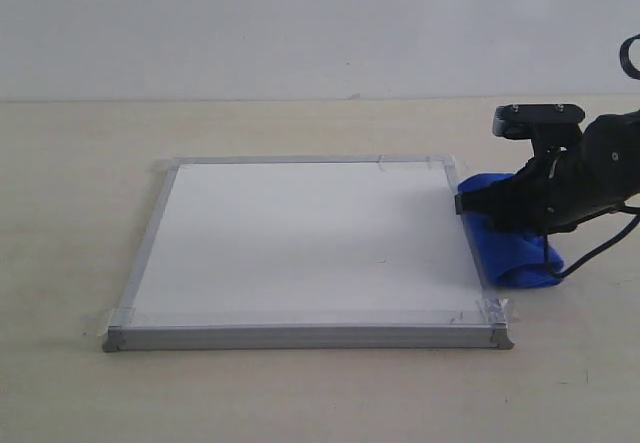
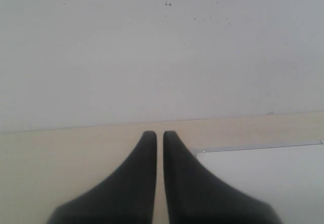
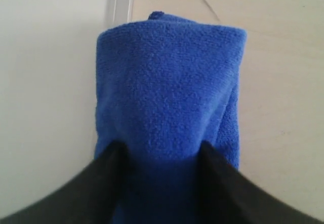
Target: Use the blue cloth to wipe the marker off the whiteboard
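Note:
The whiteboard (image 1: 300, 243) lies flat on the table, its white face showing no red marker line in any view. The blue cloth (image 1: 515, 253) is a rumpled bundle just off the board's right edge, touching the silver frame. My right gripper (image 1: 490, 203) is opening to let go of the blue cloth (image 3: 167, 82), with its gripper (image 3: 162, 150) fingers still on either side of the fabric; the whiteboard (image 3: 45, 82) lies beside it. My left gripper (image 2: 159, 135) is shut with nothing in it, above the table near a corner of the whiteboard (image 2: 263, 178). It is out of the exterior view.
The beige table (image 1: 80, 163) stretches around the board to a pale wall (image 1: 300, 23) behind. Clear tape (image 1: 495, 313) holds the board's corners. A black cable (image 1: 600, 248) trails from the right arm.

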Motion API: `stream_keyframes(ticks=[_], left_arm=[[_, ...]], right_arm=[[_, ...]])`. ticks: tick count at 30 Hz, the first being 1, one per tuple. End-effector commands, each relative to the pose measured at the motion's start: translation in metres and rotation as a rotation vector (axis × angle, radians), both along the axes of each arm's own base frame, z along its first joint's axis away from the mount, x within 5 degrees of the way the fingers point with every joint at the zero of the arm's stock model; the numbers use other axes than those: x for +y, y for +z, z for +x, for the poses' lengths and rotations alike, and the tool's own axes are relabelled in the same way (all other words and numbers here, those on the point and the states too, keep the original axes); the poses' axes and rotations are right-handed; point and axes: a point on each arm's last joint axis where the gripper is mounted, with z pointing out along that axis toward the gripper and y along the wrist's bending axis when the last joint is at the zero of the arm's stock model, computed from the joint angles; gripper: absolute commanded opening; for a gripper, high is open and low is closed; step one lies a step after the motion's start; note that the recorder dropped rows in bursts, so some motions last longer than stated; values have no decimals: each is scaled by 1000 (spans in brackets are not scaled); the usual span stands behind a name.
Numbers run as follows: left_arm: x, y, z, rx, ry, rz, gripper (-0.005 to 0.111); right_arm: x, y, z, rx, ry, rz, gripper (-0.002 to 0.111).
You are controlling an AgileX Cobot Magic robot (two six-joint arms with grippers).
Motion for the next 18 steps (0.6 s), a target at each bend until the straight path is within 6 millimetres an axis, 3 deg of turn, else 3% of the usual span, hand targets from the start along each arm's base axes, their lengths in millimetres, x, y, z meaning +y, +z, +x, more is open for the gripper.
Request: stream_keyframes(ticks=[1,4,7,11,14,16,17,18], left_arm=[[0,0,0,1,-6,-15,4],[0,0,0,1,-6,-15,4],[0,0,0,1,-6,-15,4],[0,0,0,1,-6,-15,4],[0,0,0,1,-6,-15,4],[0,0,0,1,-6,-15,4],[0,0,0,1,-6,-15,4],[0,0,0,1,-6,-15,4]], right_arm=[[-3,1,1,-12,-42,24,69],[-3,4,2,-26,-44,27,56],[-4,21,0,-66,-44,30,56],[-5,70,-14,-146,-38,24,55],[-8,113,-38,-203,-40,20,53],[-9,130,-63,-261,-41,27,31],[-10,141,-81,-304,-45,35,11],[-11,146,-92,-326,-63,60,-1]])
